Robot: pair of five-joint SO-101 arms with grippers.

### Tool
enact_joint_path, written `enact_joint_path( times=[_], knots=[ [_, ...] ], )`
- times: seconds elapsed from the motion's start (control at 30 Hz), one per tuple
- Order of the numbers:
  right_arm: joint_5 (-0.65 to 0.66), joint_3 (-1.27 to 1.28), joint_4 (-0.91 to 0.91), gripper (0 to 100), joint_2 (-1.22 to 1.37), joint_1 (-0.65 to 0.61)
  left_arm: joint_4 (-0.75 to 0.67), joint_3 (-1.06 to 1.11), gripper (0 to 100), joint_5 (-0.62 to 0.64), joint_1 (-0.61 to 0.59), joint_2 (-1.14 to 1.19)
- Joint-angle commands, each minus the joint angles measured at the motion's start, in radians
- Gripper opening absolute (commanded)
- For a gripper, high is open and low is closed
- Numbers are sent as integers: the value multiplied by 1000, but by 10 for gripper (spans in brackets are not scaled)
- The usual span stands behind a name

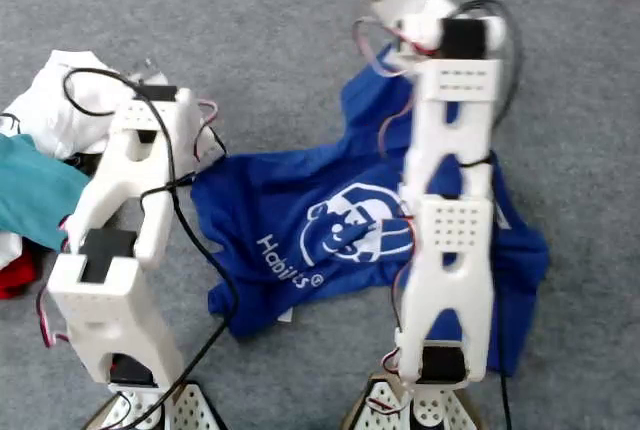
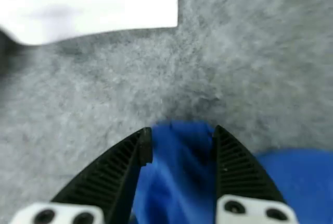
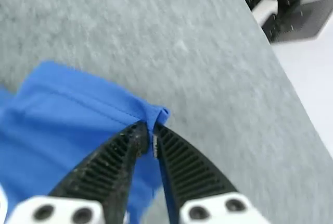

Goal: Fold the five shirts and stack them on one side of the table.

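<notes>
1. Blue T-shirt (image 1: pixel 270 195), soft knit cloth w/ white printed graphic on chest: spread out, rumpled, unfolded, print side up, at centre of the grey felt-covered table (image 1: pixel 260 50). In the high view part of it is covered by the R arm, which is stretched across it toward the far side.

2. L pincer (image 2: pixel 182 130): open. Jaws are held apart w/ one edge of the blue T-shirt lying between them. Bare table is seen just beyond that edge. Whether the cloth is touched by the jaws cannot be told.

3. R pincer (image 3: pixel 152 130): closed on a hemmed corner of the blue T-shirt. The corner's tip is seen poking out past the jaw tips, w/ bare table around it.

4. Loose pile at L side of table, approx. beside the L arm:
- crumpled white garment (image 1: pixel 60 100), farthest back;
- teal garment (image 1: pixel 30 195), touching the white one;
- red garment (image 1: pixel 12 275), nearest, at the view's edge.
No item in the pile is folded.
</notes>
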Motion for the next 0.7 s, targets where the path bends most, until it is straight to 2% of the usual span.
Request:
enact_joint_path(
  times=[0.0, 0.17, 0.33, 0.5, 0.67],
  knots=[
    [-3, -39, 38, 2, -133, 142, 87, -84, 202, -8, -40, -111],
    [58, 21, 38, 2, -191, 355, 132, -120, 202, -8, -83, -134],
    [87, 234, 35, 2, -197, 489, 60, -121, 202, 32, -66, -101],
    [132, 398, 32, 2, -142, 510, -66, -124, 202, 155, 34, -10],
    [133, 390, 18, 2, -48, 504, -110, -138, 201, 239, 190, 39]
  ],
)
